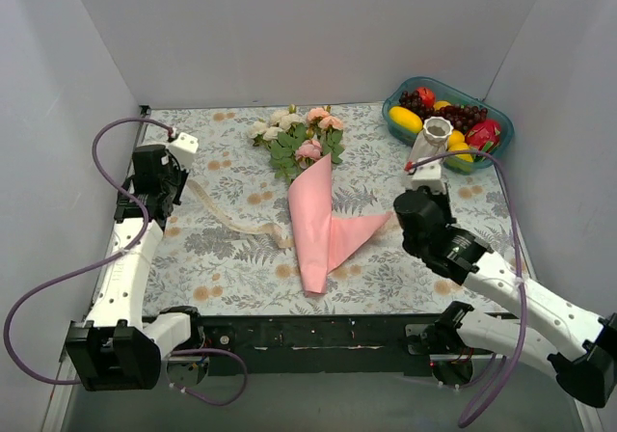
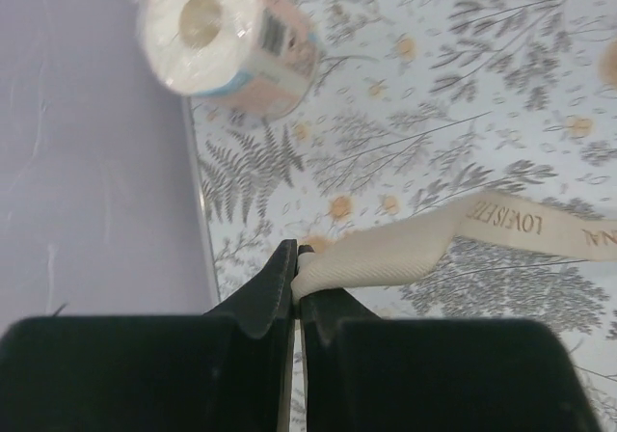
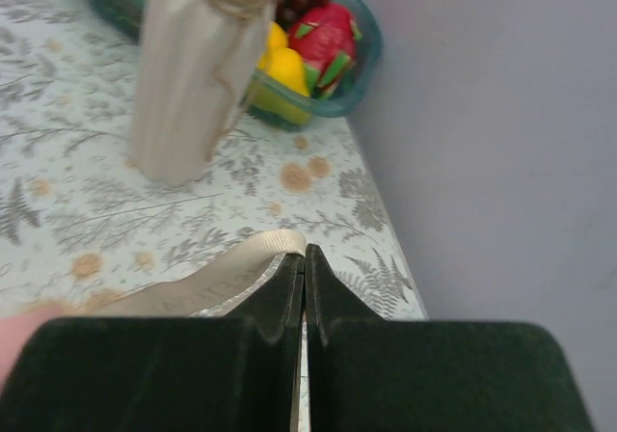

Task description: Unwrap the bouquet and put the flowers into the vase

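Step in hand, as I judge it: drawing the ribbon's ends out to either side of the bouquet (image 1: 313, 210), which lies between the two sets of jaws.

The left gripper (image 2: 297, 256) is clenched on one ribbon end, and the band trails off to the right of its jaws. The right gripper (image 3: 305, 258) is clenched on another end, which runs off to the left of its jaws.

Pull the ends apart low and level, so the band slips off the pink paper (image 1: 323, 229) without dragging the flowers (image 1: 299, 133). Mind the vase (image 3: 188, 75), which stands just ahead and left of the right jaws.

The left arm reaches forward along the left edge of the table (image 1: 222, 278), wrist raised. The right arm is bent inward, wrist raised.
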